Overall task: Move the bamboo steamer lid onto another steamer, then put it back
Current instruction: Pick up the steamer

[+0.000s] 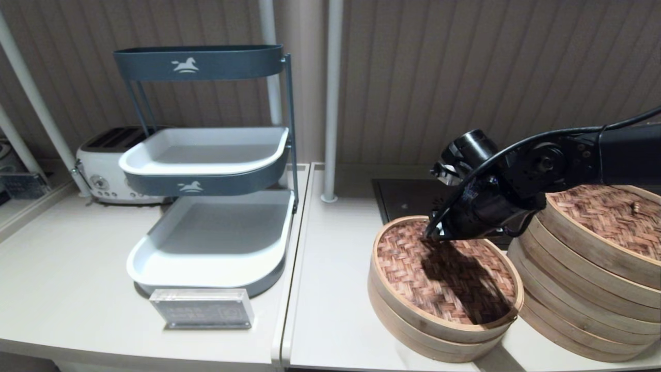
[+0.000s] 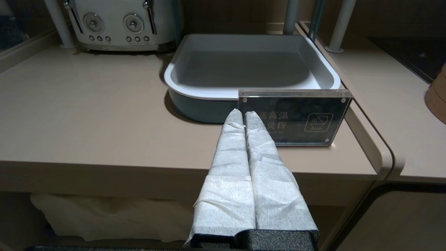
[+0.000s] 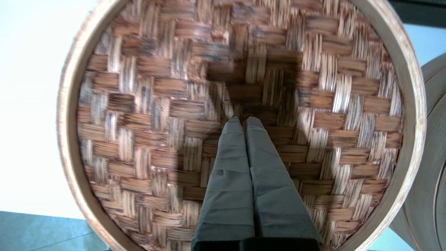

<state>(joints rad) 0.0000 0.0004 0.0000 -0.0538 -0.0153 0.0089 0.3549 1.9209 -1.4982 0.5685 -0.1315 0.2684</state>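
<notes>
The bamboo steamer lid (image 1: pixel 413 263) (image 3: pixel 139 104), reddish-brown weave in a pale rim band, lies on a low steamer base (image 1: pixel 413 336) at the centre right and looks slightly askew on it. My right gripper (image 1: pixel 431 235) (image 3: pixel 243 119) points down at the lid's centre. Its fingers are shut, their tips close to the weave. Just to the right stands another steamer (image 1: pixel 578 289) (image 3: pixel 432 157), tall and stacked, carrying its own woven lid with a pale knob (image 1: pixel 636 206). My left gripper (image 2: pixel 243 112) is parked shut before the left counter's front edge.
A grey three-tier tray rack (image 1: pixel 206 227) (image 2: pixel 251 66) and a toaster (image 1: pixel 103 165) (image 2: pixel 118 24) stand on the left counter. A clear acrylic sign (image 1: pixel 201 308) (image 2: pixel 294 116) sits near the front edge. A black hob (image 1: pixel 408 199) lies behind the low steamer.
</notes>
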